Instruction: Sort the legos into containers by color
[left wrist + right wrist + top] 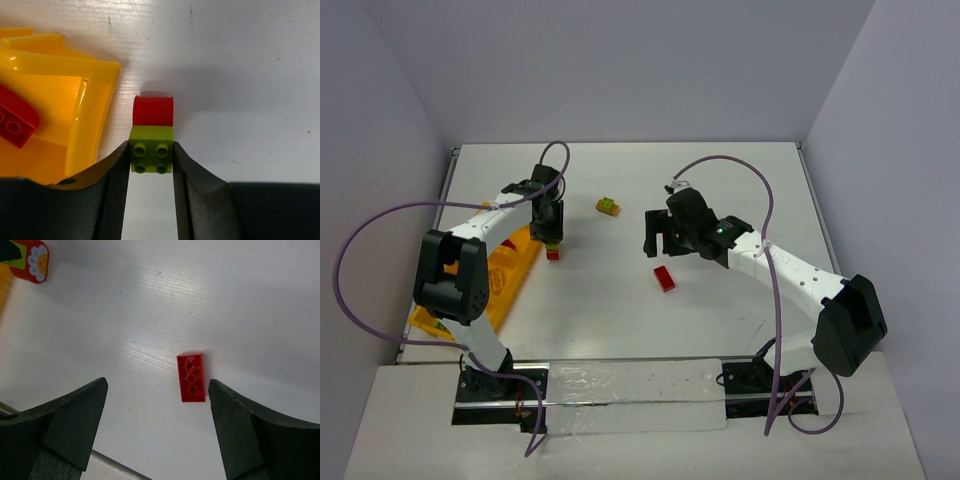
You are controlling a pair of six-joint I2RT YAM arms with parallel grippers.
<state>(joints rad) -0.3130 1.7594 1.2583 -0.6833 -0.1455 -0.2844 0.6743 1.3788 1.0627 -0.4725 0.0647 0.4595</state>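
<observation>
Looking down from above, the left gripper (552,243) grips a green-and-red clump (553,253) just beside the tray (510,275) near the table's left edge. A yellow-green clump (608,207) sits toward the far edge. From the left wrist, a rounded red brick (15,122) lies inside the tray. From the right wrist, the right gripper (157,390) gapes wide above a flat red brick (191,377).

Lab bench: white table (620,310), plain partitions (620,70)
</observation>
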